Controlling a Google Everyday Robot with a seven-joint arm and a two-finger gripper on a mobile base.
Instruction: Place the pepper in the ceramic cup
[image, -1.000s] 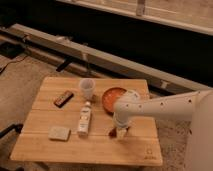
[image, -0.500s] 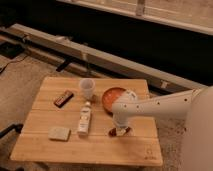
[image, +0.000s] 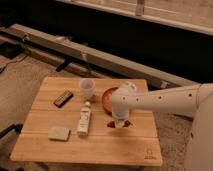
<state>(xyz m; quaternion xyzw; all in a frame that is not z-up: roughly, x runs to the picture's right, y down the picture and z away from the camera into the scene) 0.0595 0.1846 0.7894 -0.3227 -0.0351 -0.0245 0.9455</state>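
Note:
The ceramic cup (image: 87, 88) is small, pale and upright on the wooden table (image: 100, 145), towards the back middle. My gripper (image: 119, 122) points down at the table to the right of centre, just in front of the orange-red bowl (image: 108, 99). A small dark red shape, apparently the pepper (image: 126, 123), shows right at the gripper's tip, clear of the tabletop and partly hidden by it. The cup stands well to the back left of the gripper.
A flat dark red-brown bar (image: 63, 98) lies at the left back. A white bottle (image: 84, 119) lies on its side in the middle. A pale sponge-like block (image: 59, 133) lies at the front left. A dark rail and floor run behind the table.
The arm and gripper have shifted very slightly to the left. The objects still on the table have not moved.

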